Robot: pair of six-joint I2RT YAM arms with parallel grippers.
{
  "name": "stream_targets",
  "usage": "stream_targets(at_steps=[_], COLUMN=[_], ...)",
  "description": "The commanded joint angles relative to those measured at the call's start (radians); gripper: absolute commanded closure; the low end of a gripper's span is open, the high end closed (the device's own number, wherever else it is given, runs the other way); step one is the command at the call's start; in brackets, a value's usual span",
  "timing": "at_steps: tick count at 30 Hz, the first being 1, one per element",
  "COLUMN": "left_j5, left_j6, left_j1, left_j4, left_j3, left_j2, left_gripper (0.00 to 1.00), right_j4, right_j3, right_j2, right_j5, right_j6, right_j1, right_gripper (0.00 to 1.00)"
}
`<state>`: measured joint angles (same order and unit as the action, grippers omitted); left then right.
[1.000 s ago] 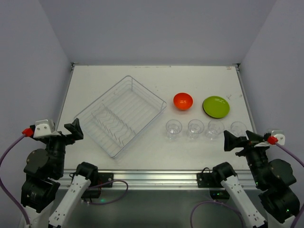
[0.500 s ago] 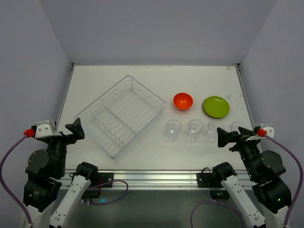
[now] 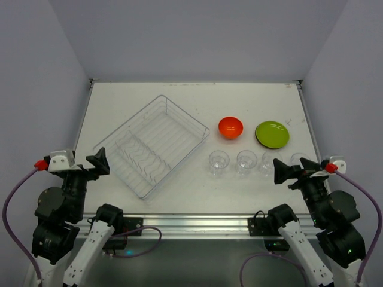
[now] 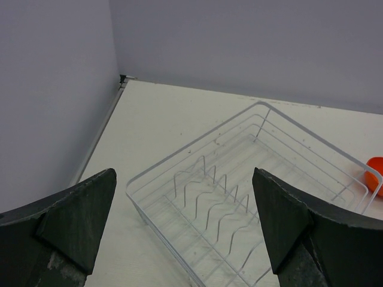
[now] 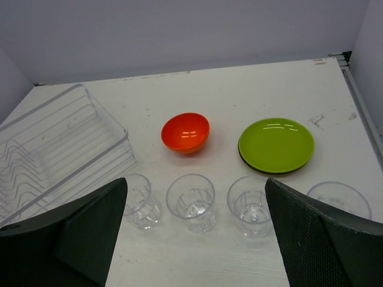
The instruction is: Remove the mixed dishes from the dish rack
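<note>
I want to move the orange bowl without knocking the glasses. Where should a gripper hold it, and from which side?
Probably the rim, from straight above: the orange bowl stands upright, mouth open, and its round sides would likely slip. One finger inside, one outside, on the side away from the glasses.

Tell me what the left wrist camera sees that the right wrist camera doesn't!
Only the left wrist camera shows the leftmost corner of the big see-through wire dish rack. Only the right wrist camera shows the round lime-green plate and four small clear tumblers. Both show part of the rack and the glossy orange-red bowl, though the left one catches just its edge.
</note>
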<state>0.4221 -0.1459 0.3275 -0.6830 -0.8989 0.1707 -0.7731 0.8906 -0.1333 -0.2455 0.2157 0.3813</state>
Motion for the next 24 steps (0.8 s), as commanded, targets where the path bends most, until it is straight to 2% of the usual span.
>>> stream_targets(at_steps=[1, 24], left_j5=[-0.052, -0.062], left_j6=[0.037, 0.042], left_j1=[-0.005, -0.007], left_j4=[0.057, 0.062], left_j3=[0.009, 0.012], left_j2=[0.0, -0.011], left_gripper=[0.0, 0.0], right_j4=[0.038, 0.026], right_j3=[-0.004, -0.019], right_j2=[-0.014, -0.017], right_j5=[-0.023, -0.034], right_j6=[-0.018, 0.002], right_j1=[0.004, 0.004], right_gripper=[0.01, 0.01])
